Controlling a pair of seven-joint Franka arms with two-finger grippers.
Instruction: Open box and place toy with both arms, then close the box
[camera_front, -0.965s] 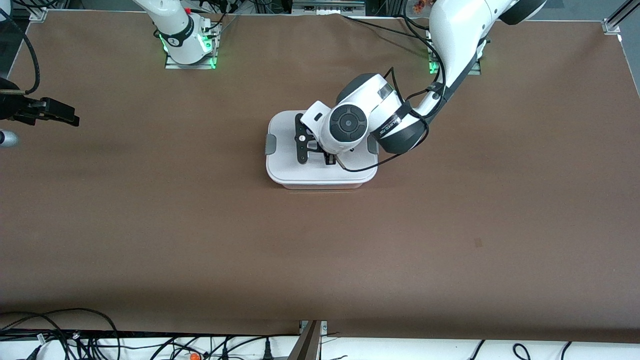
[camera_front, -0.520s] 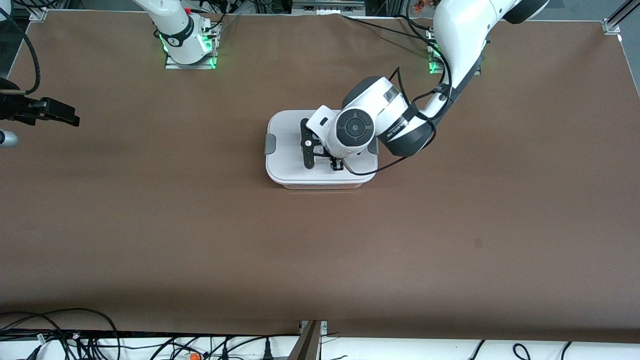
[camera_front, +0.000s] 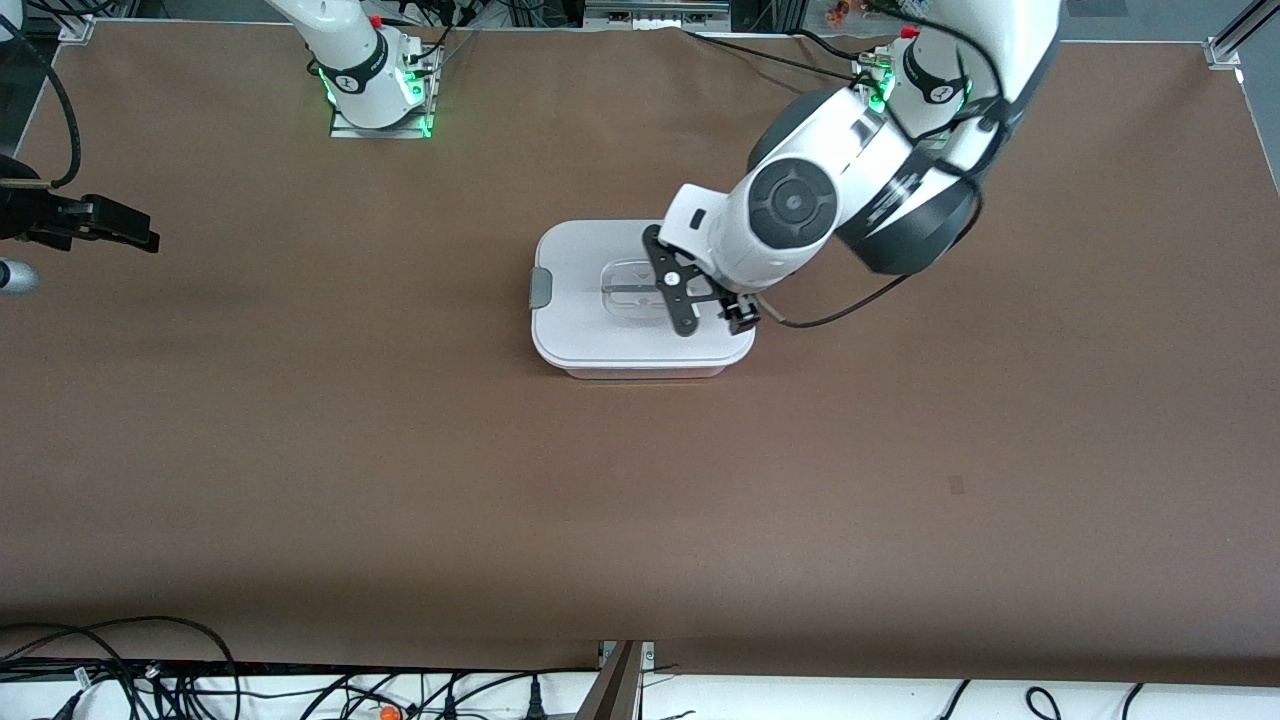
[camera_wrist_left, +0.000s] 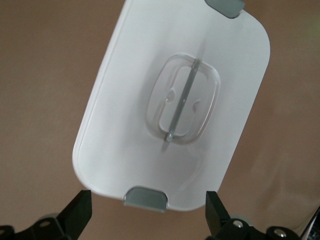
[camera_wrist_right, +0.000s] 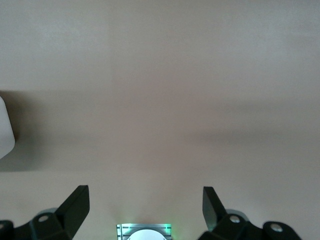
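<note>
The box (camera_front: 580, 310) stands mid-table with its white lid on; the recessed centre handle (camera_front: 632, 290) and one grey side clip (camera_front: 540, 288) show. My left gripper (camera_front: 712, 312) hangs open and empty over the box's end toward the left arm. In the left wrist view the lid (camera_wrist_left: 125, 110), the handle (camera_wrist_left: 182, 105) and a grey clip (camera_wrist_left: 145, 198) lie below the left gripper (camera_wrist_left: 147, 215). My right gripper (camera_front: 130, 232) waits open and empty at the right arm's end of the table, over bare table in its wrist view (camera_wrist_right: 145, 210). The toy is out of view.
The arm bases (camera_front: 375, 90) stand with green lights at the table's edge farthest from the front camera. A corner of the box (camera_wrist_right: 5, 130) shows in the right wrist view. Loose cables (camera_front: 150, 670) lie past the table edge nearest the front camera.
My left gripper has lifted off the lid's handle and moved toward the left arm's end of the box, uncovering the handle. The box and the right arm have not moved.
</note>
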